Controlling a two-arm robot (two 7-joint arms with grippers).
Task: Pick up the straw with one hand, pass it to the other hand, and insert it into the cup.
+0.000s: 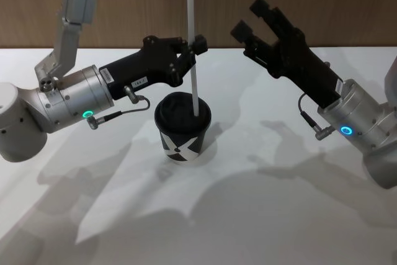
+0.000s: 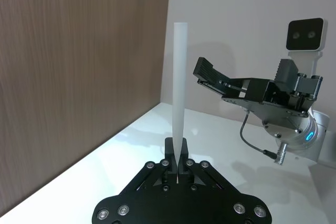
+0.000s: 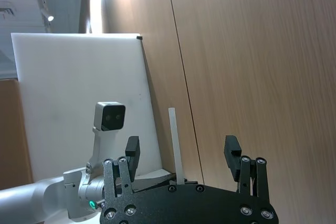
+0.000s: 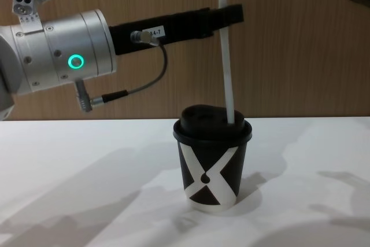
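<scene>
The left hand (image 1: 193,51) reaches in from the robot's left above the white surface (image 1: 267,215), its silver wrist lit by a green ring. Its fingers are pressed together on the straw (image 1: 193,66), gripping the white tube a little above the middle of its visible length. In the left wrist view the two fingertips (image 2: 177,156) meet around the tube, which rises straight up from between them. The chest view shows the same hold from the side: the left hand (image 4: 225,14) comes in level, well above the cup (image 4: 212,163).

The straw stands nearly upright. Its lower end meets the black domed lid at the side nearer the robot's right, and in the chest view the straw (image 4: 226,56) reaches down to the lid just inside the rim. How deep it goes into the lid cannot be told. The upper end rises above the left hand against the wooden wall (image 1: 322,4).

The cup stands upright on the surface, near the middle, right below the left hand, its white X pattern facing the robot.

The right hand (image 1: 255,18) hangs in the air to the right of the straw, apart from it and from the cup. Its fingers are spread wide and hold nothing; the right wrist view shows the wide gap between its fingers (image 3: 233,150).
</scene>
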